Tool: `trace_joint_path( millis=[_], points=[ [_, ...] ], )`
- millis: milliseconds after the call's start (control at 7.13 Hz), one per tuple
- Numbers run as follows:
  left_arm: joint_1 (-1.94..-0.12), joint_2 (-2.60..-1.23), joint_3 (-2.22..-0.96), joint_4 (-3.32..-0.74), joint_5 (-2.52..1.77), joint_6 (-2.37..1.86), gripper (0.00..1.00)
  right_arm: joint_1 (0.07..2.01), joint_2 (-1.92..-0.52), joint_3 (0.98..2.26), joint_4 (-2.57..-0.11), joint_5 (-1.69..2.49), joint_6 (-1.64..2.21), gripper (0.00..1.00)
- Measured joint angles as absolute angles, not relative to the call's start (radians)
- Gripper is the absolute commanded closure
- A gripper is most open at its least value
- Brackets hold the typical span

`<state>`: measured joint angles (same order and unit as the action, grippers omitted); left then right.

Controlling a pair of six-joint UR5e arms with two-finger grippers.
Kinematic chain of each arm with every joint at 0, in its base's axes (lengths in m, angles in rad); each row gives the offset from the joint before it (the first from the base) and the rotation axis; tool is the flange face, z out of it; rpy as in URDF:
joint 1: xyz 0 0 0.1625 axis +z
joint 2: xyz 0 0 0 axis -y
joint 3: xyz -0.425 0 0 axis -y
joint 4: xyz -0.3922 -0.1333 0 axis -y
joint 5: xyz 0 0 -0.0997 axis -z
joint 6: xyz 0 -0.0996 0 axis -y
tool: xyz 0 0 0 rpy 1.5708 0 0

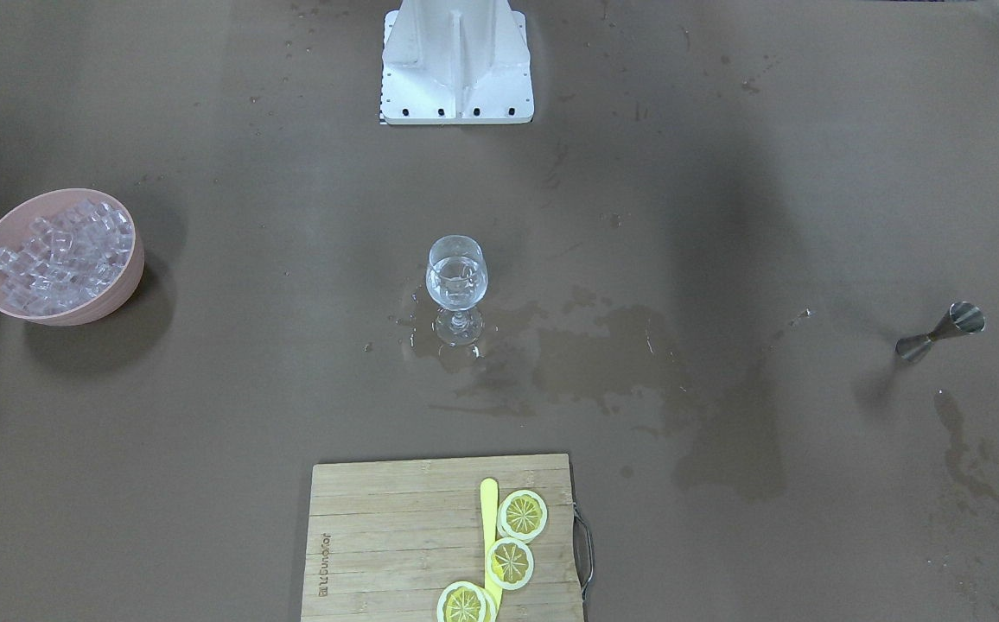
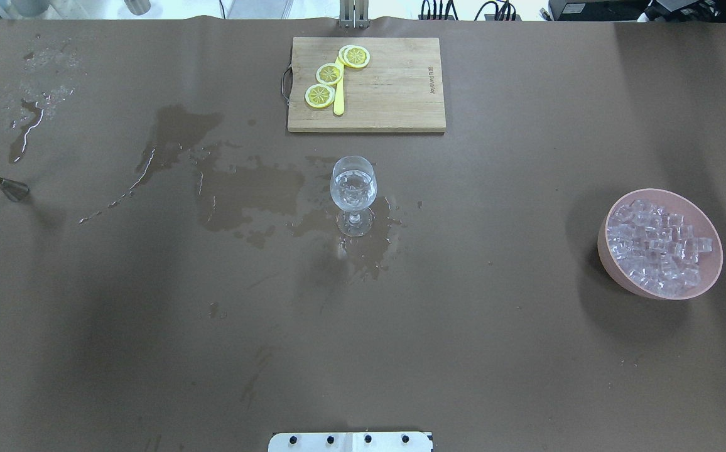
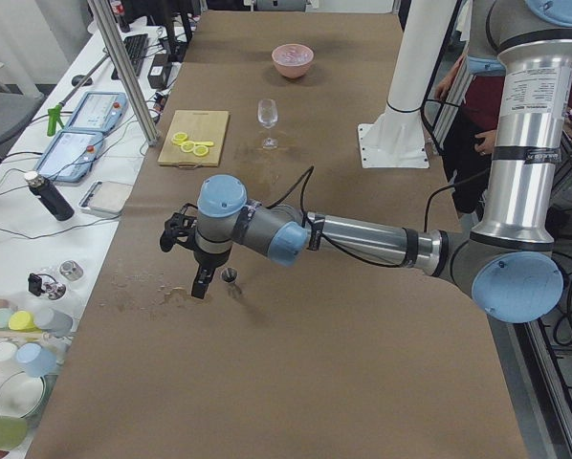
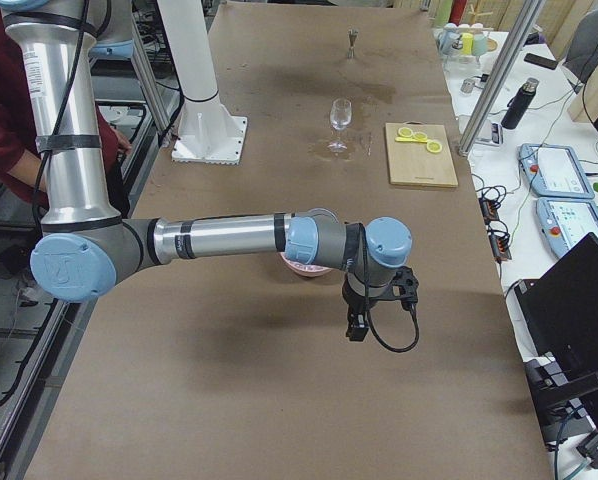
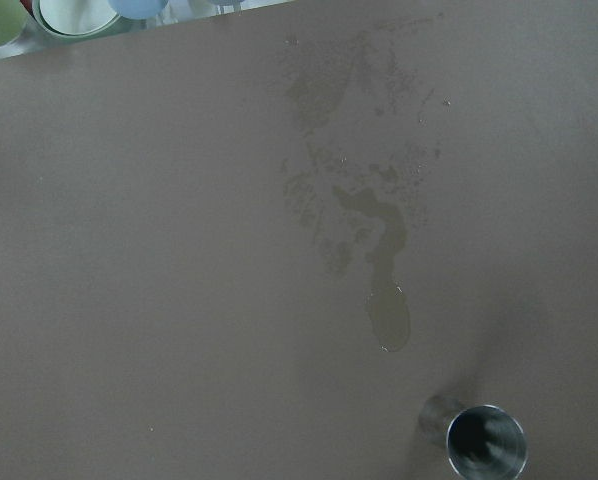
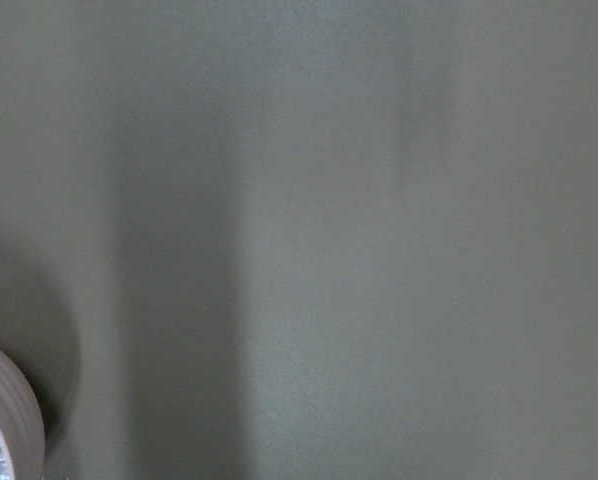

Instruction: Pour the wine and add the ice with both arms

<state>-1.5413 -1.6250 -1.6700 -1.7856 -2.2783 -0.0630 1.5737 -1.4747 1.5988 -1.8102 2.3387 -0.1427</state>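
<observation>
A stemmed glass (image 1: pixel 457 276) stands mid-table with clear wine in its bowl; it also shows in the overhead view (image 2: pixel 353 186). A pink bowl (image 1: pixel 119 285) holds the ice (image 1: pixel 63 255), also seen from overhead (image 2: pixel 658 245). A steel jigger (image 1: pixel 940 333) stands on the opposite side. My left gripper (image 3: pixel 198 290) hangs just beside the jigger (image 3: pixel 230 277); I cannot tell if it is open. My right gripper (image 4: pixel 357 328) hangs over the table beside the bowl (image 4: pixel 304 268); I cannot tell its state. Neither gripper shows in the overhead, front or wrist views.
A wooden cutting board (image 2: pixel 394 94) with lemon slices (image 2: pixel 329 73) and a yellow knife (image 2: pixel 338 100) lies at the far edge. Wet spill patches (image 2: pixel 243 188) spread beside the glass and near the jigger (image 5: pixel 487 440). The white arm base (image 1: pixel 456 65) stands at the robot's edge.
</observation>
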Motion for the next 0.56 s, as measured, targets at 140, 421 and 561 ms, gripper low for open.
trace_joint_path(
  millis=[140,421,561],
  points=[
    [-1.550,-1.626,-1.671,-1.755,-2.275,-0.022,0.02,1.574,-1.476,1.598,-1.810,2.338,-0.143,0.00],
    [-1.564,-1.626,-1.673,-1.730,-2.274,0.007,0.02,1.574,-1.477,1.596,-1.810,2.336,-0.143,0.00],
    [-1.568,-1.626,-1.673,-1.728,-2.273,0.010,0.02,1.574,-1.477,1.595,-1.810,2.336,-0.143,0.00]
  ],
)
